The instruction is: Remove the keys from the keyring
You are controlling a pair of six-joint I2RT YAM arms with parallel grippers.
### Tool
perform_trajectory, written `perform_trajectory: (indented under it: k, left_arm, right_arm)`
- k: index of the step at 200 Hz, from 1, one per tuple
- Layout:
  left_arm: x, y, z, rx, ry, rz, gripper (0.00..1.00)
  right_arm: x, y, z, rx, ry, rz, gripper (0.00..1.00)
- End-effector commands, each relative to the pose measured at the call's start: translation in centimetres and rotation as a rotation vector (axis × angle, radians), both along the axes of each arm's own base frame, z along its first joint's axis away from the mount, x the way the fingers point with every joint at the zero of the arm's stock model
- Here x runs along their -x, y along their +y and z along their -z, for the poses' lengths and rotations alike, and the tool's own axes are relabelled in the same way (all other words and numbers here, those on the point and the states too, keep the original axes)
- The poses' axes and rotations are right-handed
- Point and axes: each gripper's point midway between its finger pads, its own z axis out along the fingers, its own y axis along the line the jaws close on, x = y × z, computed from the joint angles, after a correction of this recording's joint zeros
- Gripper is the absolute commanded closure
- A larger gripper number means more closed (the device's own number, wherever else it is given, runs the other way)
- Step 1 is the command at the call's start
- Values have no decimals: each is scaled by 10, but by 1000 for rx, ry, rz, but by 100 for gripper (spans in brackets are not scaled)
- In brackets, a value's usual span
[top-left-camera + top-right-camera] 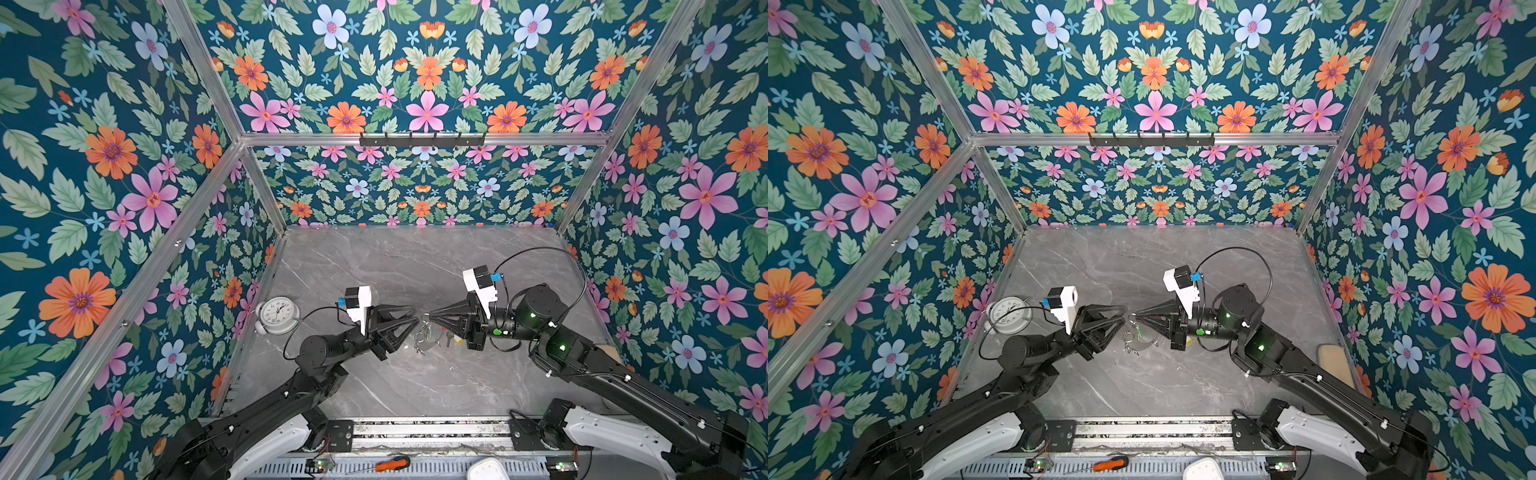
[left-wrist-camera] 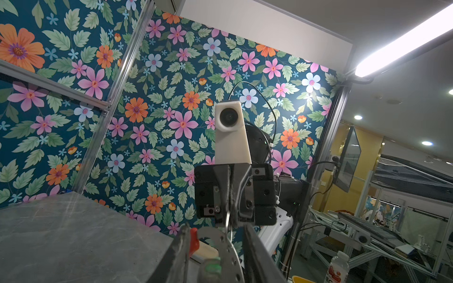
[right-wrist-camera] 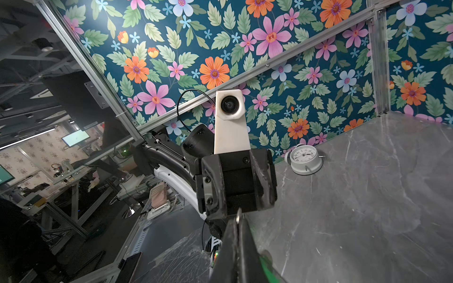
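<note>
While clock sits on table well left of L jaws, L gripper points inward, jaws partly apart, nothing btwn them. Keyring hangs just below the gap btwn both grippers' tips; contact w/ table unclear. R gripper pinched tight on wire ring at keyring's top. Keys, green tag, yellow tag sit under R jaws.

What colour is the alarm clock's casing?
White alarm clock, with a white dial and black numerals; it shows best in the right wrist view.
</note>
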Motion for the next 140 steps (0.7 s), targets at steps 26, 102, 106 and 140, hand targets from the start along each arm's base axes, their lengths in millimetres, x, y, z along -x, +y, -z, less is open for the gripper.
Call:
perform_trajectory:
  k: [26, 102, 106, 140]
  left_arm:
    - [8, -13, 3, -123, 10, 75, 63]
    - [9, -24, 20, -344, 24, 94, 64]
    - [10, -25, 21, -350, 25, 97, 64]
    - [14, -28, 22, -364, 15, 140, 66]
  right_arm:
    - [2, -6, 23, 151, 11, 3, 100]
    - [5, -10, 19, 170, -6, 1, 100]
    - [5, -11, 18, 169, -7, 1, 100]
    - [5, -10, 17, 165, -10, 1, 100]
